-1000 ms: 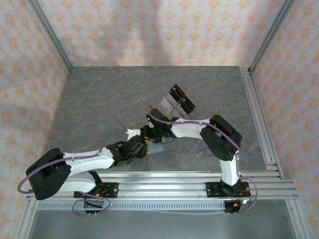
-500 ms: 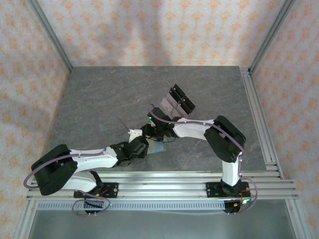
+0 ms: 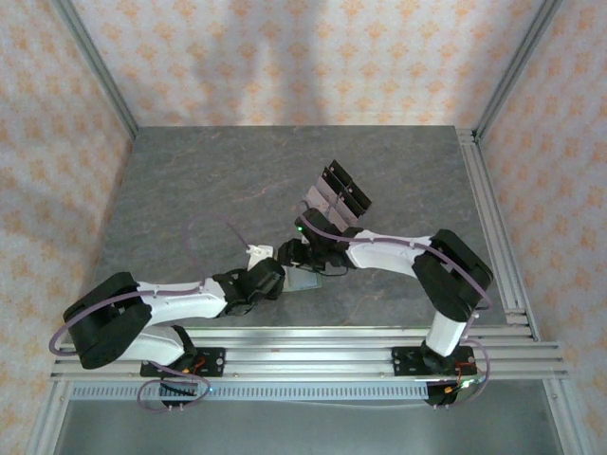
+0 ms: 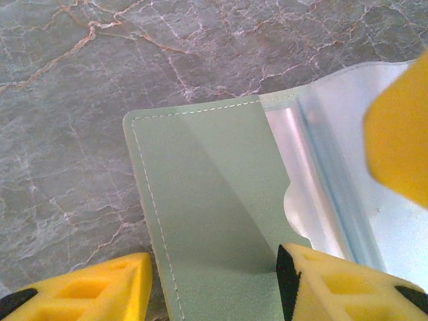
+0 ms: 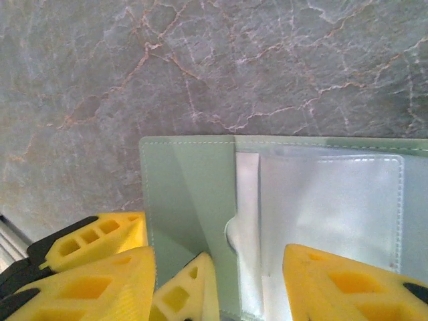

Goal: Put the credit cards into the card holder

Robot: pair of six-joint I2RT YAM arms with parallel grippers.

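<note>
The sage-green card holder (image 4: 214, 200) lies opened flat on the grey stone table, its clear plastic pocket (image 5: 328, 200) to the right of the green flap. My left gripper (image 4: 210, 287) is open. One finger rests on the table just off the holder's left edge and the other presses on the flap by the pocket's notch. My right gripper (image 5: 221, 294) is open too, spanning the holder, with its right finger (image 5: 354, 281) on the clear pocket. From above, both grippers meet over the card holder (image 3: 303, 282). Greyish-mauve credit cards (image 3: 320, 196) lean in the rack behind.
The clear tilted acrylic rack (image 3: 343, 194) with black parts stands just behind the grippers, mid-table. Aluminium rails (image 3: 493, 227) run along the right edge and the near edge. Open stone surface lies to the left and at the back.
The right gripper has slid a little to the right over the card holder. The right arm's elbow has swung out to the right. The card holder has stayed open and flat.
</note>
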